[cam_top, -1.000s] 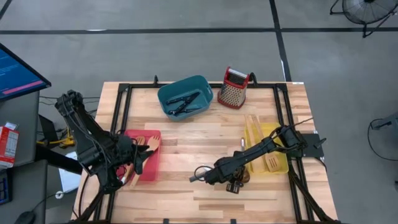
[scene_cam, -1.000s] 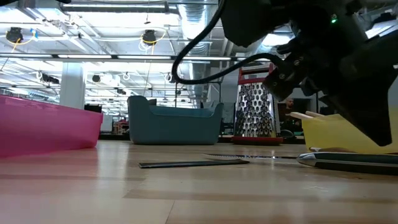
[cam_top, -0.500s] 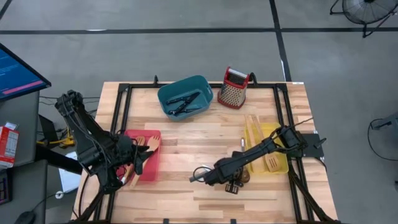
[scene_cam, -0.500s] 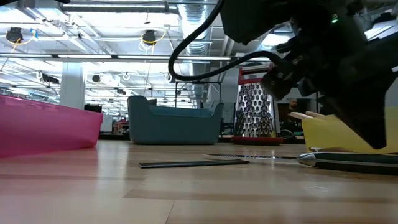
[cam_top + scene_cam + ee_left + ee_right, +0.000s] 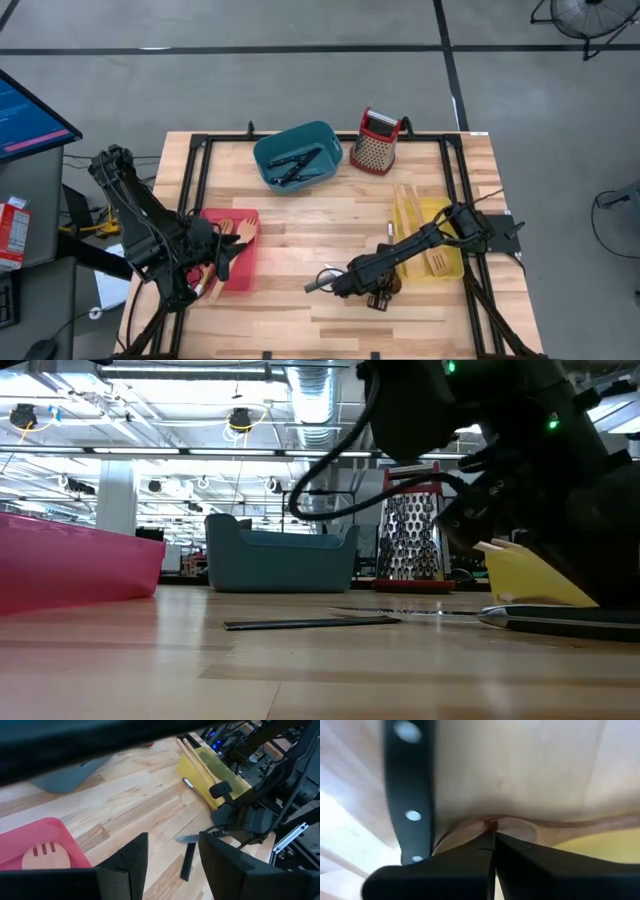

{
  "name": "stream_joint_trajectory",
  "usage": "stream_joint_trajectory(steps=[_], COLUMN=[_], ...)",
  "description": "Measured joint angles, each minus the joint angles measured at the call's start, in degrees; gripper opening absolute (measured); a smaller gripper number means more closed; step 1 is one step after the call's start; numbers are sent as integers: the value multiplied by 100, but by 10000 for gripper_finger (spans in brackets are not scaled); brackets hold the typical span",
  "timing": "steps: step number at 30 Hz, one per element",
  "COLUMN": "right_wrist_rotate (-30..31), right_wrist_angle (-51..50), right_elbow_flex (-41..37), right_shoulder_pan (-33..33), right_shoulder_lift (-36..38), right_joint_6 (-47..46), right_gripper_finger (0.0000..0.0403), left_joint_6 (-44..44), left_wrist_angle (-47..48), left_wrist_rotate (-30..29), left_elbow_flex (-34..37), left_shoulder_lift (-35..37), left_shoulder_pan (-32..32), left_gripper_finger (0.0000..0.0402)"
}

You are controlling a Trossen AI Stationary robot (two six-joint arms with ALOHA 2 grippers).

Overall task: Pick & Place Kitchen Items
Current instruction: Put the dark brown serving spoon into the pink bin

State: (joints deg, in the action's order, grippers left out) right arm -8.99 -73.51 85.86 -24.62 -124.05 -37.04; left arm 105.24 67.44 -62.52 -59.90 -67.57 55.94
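Note:
My right gripper [image 5: 492, 837] is shut and points steeply down, low over the table just left of the yellow bin [image 5: 445, 262]. Its tips are at a rounded pale wooden piece [image 5: 512, 827]. Beside them lies a black, riveted knife handle [image 5: 410, 815]. Another black-handled knife [image 5: 187, 860] lies flat on the boards to the left of the gripper. My left gripper [image 5: 172, 860] hovers open and holds nothing over the red bin [image 5: 250, 215], which holds a pale wooden fork [image 5: 42, 855]. My right gripper's shut fingertips come from above at the edge of the rounded wooden piece [image 5: 492, 824], which lies on the table. I cannot tell whether they touch it.
The teal bin [image 5: 325, 130] at the far side holds black-handled utensils [image 5: 295, 165]. The red-topped grater [image 5: 377, 140] stands to its right. Long pale wooden utensils [image 5: 408, 215] stick out of the yellow bin. Bare boards lie between the red bin and my right arm.
My right gripper has sunk a little toward the table, still shut.

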Motion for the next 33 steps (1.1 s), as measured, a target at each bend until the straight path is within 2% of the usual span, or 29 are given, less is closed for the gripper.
stream_joint_trajectory(steps=[9,17,25,33], right_wrist_rotate=[31,1066,1138,1357], right_wrist_angle=[428,887,1594,1553], right_elbow_flex=[85,452,682,1025], right_shoulder_pan=[112,377,581,720], right_shoulder_lift=[11,-7,-9,355], right_joint_6=[263,1108,1978,2055], right_gripper_finger=[4,7,8,21], left_joint_6=[1,2,2,-1], left_wrist_angle=[-4,-4,-2,0], left_wrist_rotate=[-1,-1,-1,-16], left_elbow_flex=[0,0,0,0], left_shoulder_lift=[0,0,2,2], left_shoulder_pan=[0,0,0,0], left_gripper_finger=[154,154,154,154])
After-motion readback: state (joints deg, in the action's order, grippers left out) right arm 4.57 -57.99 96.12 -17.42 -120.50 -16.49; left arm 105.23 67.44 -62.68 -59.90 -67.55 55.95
